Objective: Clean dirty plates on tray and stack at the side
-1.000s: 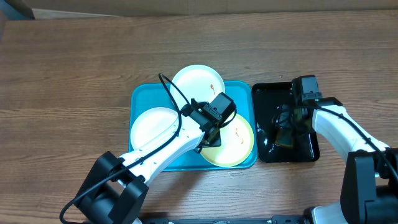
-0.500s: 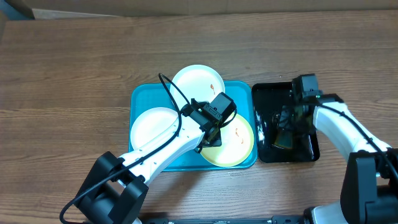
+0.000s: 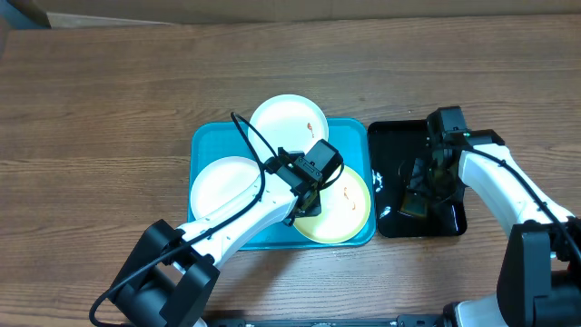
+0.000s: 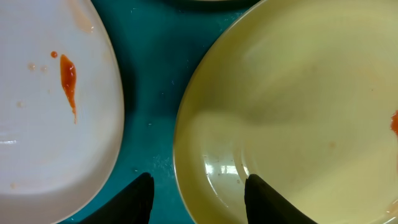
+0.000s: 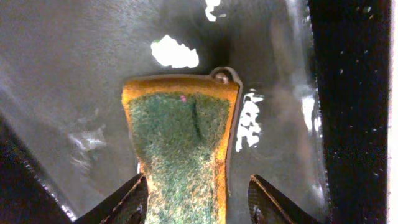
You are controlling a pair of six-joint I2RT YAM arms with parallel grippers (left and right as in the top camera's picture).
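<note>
The turquoise tray [image 3: 211, 147] holds three plates. A white plate [image 3: 289, 118] with an orange smear lies at the tray's back edge. Another white plate [image 3: 221, 185] lies at the left. The yellow-green plate [image 3: 349, 209] with an orange smear lies at the right front. My left gripper [image 3: 307, 202] is open, its fingers straddling the left rim of the yellow-green plate [image 4: 292, 112]; the white plate [image 4: 50, 106] is beside it. My right gripper [image 3: 419, 195] is open over the black tray [image 3: 390, 136], its fingers on either side of a green and orange sponge [image 5: 180, 149].
The black tray [image 5: 348, 93] stands right of the turquoise tray and is wet, with white light reflections. Bare wooden table [image 3: 109, 100] lies to the left and behind. The turquoise tray floor [image 4: 149, 81] shows between the plates.
The right arm has shifted slightly over the black tray. The left gripper stays at the yellow-green plate's rim.
</note>
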